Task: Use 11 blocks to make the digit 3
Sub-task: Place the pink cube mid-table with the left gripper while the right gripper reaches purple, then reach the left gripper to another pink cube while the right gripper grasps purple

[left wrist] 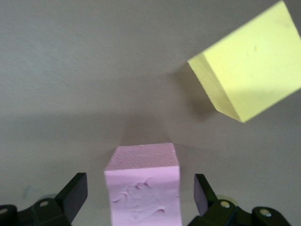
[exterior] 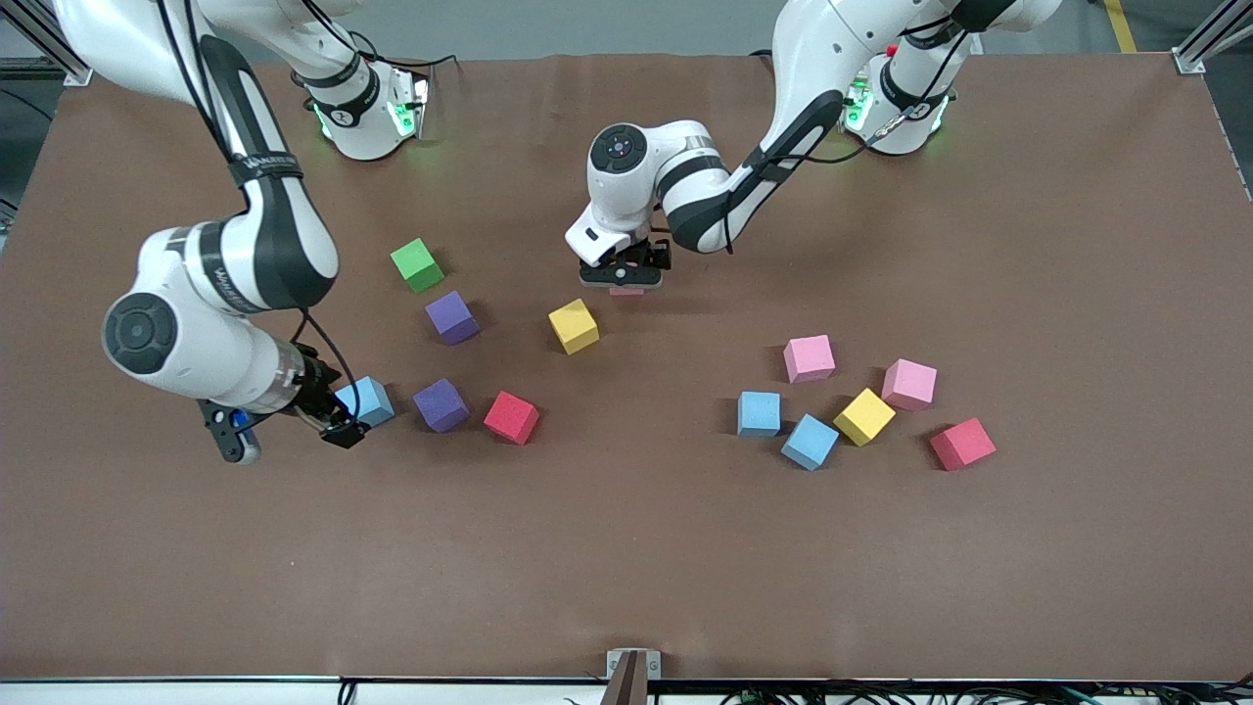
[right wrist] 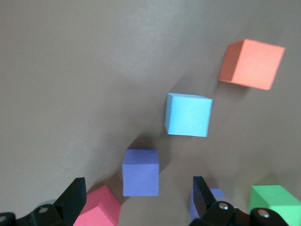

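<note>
Placing step: your left gripper (left wrist: 141,197), jaws spread, straddles the small pink foam cube (left wrist: 143,186), on the table (exterior: 626,548) at 1 o'clock from the yellow foam cube (exterior: 574,325). Right gripper (exterior: 338,426), open, waits high by the light blue foam cube (exterior: 367,400). Next: lift clear, fetch another.

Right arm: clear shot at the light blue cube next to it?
Probably yes. The right end effector is open and high beside the light blue cube; the nearest purple cube sits apart toward the left arm's end, leaving room for the fingers.
</note>
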Available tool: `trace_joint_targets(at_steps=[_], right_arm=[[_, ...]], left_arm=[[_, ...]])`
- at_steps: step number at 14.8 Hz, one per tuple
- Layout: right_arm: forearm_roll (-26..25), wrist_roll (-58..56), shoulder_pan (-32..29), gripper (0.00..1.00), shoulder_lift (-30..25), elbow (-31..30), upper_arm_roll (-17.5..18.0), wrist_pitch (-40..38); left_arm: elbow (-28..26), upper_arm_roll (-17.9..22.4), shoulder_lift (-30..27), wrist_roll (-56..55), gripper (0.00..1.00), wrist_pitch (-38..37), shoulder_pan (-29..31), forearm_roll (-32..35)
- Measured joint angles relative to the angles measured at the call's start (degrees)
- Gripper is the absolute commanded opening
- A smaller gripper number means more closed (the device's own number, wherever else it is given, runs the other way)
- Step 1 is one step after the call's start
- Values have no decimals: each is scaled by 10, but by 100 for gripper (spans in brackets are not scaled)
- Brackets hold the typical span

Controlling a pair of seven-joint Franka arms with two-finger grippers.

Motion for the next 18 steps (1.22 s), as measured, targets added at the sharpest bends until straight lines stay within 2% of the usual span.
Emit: trace_joint_targets(at_steps=[4,8,14,18], right_arm=[[0,13,18,100,18,-23,0,58],[0,32,28,100,44,-24,0,81],[0,34,38,100,60,-40,0,107],[0,41,56,100,64,-101,0,183]], left_arm=[[8,1,-40,-3,100,-49,35,-1],[1,2,-77,16,100,-77,113,-1],[-69,1,-122,98,100,-74,232,3],[-139,1,-143,98,100,4,287,38]])
